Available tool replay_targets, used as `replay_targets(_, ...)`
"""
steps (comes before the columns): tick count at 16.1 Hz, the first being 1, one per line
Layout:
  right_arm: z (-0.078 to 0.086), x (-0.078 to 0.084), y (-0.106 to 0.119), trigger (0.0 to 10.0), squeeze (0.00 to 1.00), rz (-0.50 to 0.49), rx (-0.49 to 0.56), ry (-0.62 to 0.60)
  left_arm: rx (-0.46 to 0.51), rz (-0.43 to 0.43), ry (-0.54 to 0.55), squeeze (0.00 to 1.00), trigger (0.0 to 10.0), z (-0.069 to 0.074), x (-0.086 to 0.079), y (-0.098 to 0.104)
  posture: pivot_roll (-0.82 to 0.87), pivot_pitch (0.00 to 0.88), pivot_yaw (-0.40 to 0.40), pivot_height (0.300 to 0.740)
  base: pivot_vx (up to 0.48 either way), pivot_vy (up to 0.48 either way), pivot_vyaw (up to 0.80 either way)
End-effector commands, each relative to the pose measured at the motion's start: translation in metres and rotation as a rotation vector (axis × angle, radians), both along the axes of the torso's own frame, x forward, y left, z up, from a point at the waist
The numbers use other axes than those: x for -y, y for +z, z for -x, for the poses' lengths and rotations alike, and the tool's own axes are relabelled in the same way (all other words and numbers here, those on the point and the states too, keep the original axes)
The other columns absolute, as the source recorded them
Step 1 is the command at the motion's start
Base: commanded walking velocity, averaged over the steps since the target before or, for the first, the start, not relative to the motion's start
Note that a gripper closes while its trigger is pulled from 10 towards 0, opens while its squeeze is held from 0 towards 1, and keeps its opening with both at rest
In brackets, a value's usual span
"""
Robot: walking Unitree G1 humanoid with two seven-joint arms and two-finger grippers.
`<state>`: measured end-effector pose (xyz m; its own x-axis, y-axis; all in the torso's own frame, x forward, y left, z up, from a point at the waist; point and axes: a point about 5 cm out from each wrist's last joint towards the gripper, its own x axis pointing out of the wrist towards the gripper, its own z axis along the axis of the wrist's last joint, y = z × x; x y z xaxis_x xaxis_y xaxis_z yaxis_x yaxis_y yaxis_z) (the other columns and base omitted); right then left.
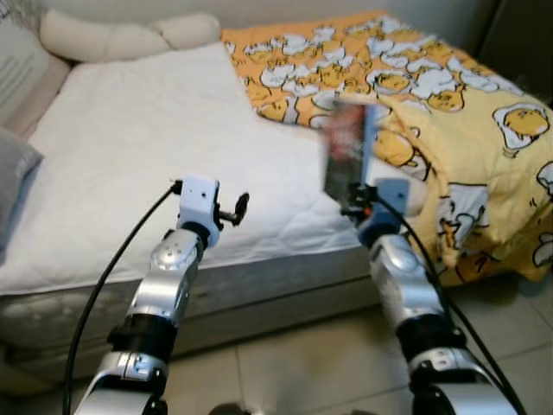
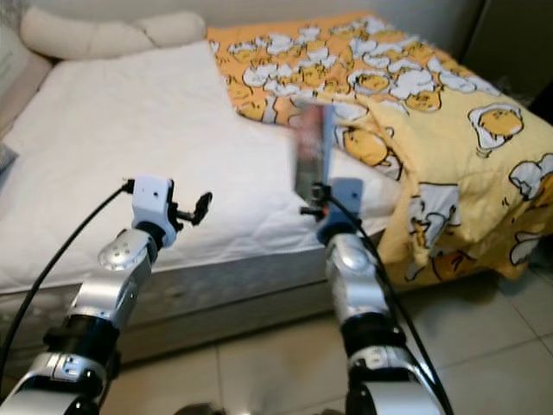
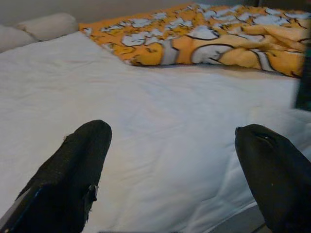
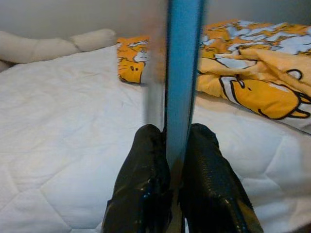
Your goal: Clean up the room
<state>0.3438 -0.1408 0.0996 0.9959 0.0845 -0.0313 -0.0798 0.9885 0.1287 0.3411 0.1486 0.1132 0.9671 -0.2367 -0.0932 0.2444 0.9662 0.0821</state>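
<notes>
My right gripper (image 4: 173, 141) is shut on a thin book (image 1: 349, 147) with a blue spine (image 4: 183, 73). It holds the book upright over the front edge of the white mattress (image 1: 155, 147), beside the yellow cartoon-print blanket (image 1: 449, 104). The book looks blurred in both eye views. My left gripper (image 3: 172, 145) is open, with nothing between its black fingers (image 3: 77, 165). It hovers over the mattress's front edge (image 1: 232, 210), to the left of the book.
A long cream pillow (image 1: 121, 36) lies at the head of the bed. A grey cushion (image 1: 13, 173) sits at the bed's left side. The blanket hangs over the bed's right corner down to the tiled floor (image 1: 311, 363).
</notes>
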Motion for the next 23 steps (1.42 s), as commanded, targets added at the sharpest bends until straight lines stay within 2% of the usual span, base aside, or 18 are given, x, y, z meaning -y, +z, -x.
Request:
replay_targets(1,-0.004,-0.011,0.017,0.0,0.0,-0.02,0.078,0.031,0.004,-0.006,0.029,0.0,10.0,0.001,-0.011,0.0,-0.06,0.0,0.066,0.74,0.0,0.42,0.0)
replay_targets(2,-0.003,-0.01,0.016,8.9,0.0,-0.014,0.072,0.024,0.004,-0.004,0.03,0.0,10.0,0.002,-0.012,0.0,-0.06,0.0,0.066,0.74,0.0,0.42,0.0)
replay_targets(3,-0.003,-0.009,0.014,10.0,0.0,-0.001,0.057,0.016,0.004,-0.003,0.03,0.0,10.0,0.003,-0.012,-0.001,-0.06,0.0,0.065,0.74,0.0,0.424,0.0)
replay_targets(11,0.0,-0.006,0.008,10.0,0.0,-0.055,0.036,-0.012,0.002,0.002,0.029,0.0,10.0,0.006,-0.008,-0.004,-0.05,0.0,0.055,0.74,0.0,0.42,0.0)
replay_targets(15,0.002,-0.01,0.005,10.0,0.0,-0.035,0.023,0.006,0.059,0.045,0.041,0.0,10.0,0.006,-0.009,0.004,-0.04,0.0,0.055,0.74,0.0,0.0,0.0)
replay_targets(17,0.003,-0.01,0.005,10.0,0.0,-0.035,0.025,0.003,0.072,0.035,0.025,0.0,10.0,0.007,-0.009,0.006,-0.04,0.0,0.055,0.74,0.0,0.0,0.0)
replay_targets(21,0.003,-0.008,0.004,10.0,0.0,-0.037,0.019,-0.006,0.057,0.03,0.041,0.0,10.0,0.008,-0.013,0.002,-0.04,0.0,0.053,0.74,0.0,0.0,0.0)
replay_targets(23,0.003,-0.011,0.005,10.0,0.0,0.014,0.021,0.034,0.058,0.032,0.034,0.0,10.0,0.008,-0.013,0.003,-0.04,0.0,0.053,0.74,0.126,0.0,0.0)
